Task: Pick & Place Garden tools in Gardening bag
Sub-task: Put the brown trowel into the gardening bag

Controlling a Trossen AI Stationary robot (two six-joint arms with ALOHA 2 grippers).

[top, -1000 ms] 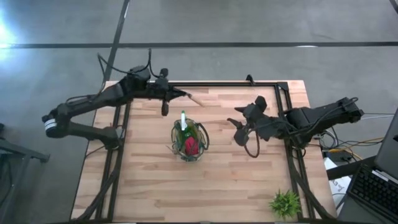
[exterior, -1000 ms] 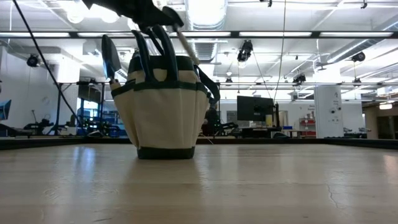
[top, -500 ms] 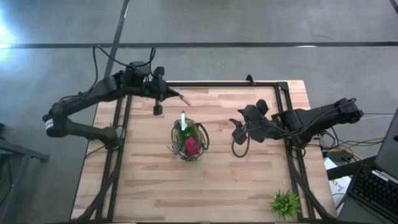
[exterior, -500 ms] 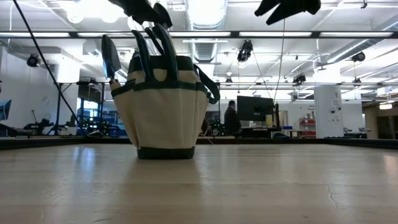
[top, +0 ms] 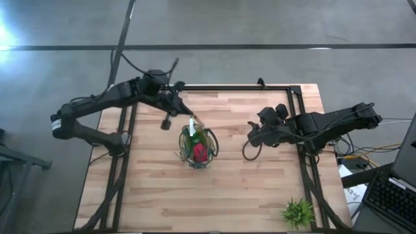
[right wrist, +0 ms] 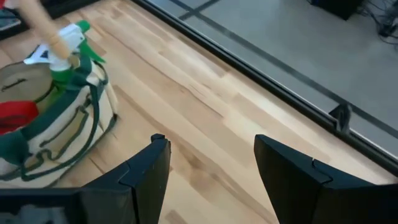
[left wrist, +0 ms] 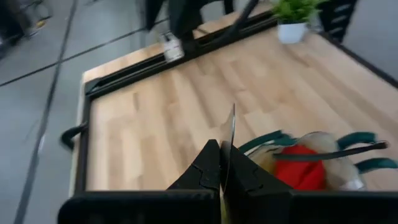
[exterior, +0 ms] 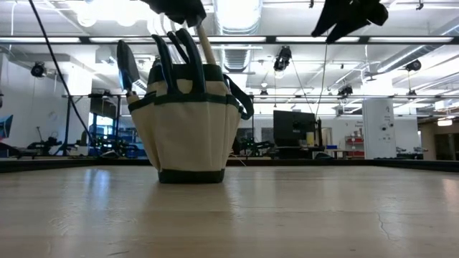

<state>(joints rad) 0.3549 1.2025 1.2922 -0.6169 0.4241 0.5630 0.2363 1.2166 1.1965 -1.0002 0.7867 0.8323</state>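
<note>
The gardening bag (top: 198, 148) stands upright on its base mid-table, olive-tan with a dark green rim (exterior: 188, 99). A red piece (top: 200, 153) lies inside it. A green-and-white spray bottle (top: 192, 125) sticks up at its far side, and a dark blade (exterior: 127, 64) stands in a side pocket. My left gripper (top: 177, 103), up and to the far left of the bag, is shut on the wooden-handled tool (exterior: 205, 44). That tool slants down to the bag's mouth. My right gripper (top: 257, 135) hangs open above the table, right of the bag. My left gripper pinches the wooden-handled tool's upper end between its two fingers; a thin pale edge (left wrist: 232, 134) sticks out past the fingertips. The fingers slant down from the far left. The wooden handle (right wrist: 45, 26) hangs clear of the table, its lower end at the bag's mouth; whether it touches the bag I cannot tell.
A small green potted plant (top: 298, 212) stands at the near right corner. A black rail (top: 234, 87) runs along the table's far edge and down its sides. Bare wood lies on all sides of the bag.
My left gripper has moved toward the bag and tipped downward, still shut. The tool's wooden handle, earlier pointing across the far side of the table, now slants down to the bag's mouth. My right gripper has sunk a little and rolled, staying open.
</note>
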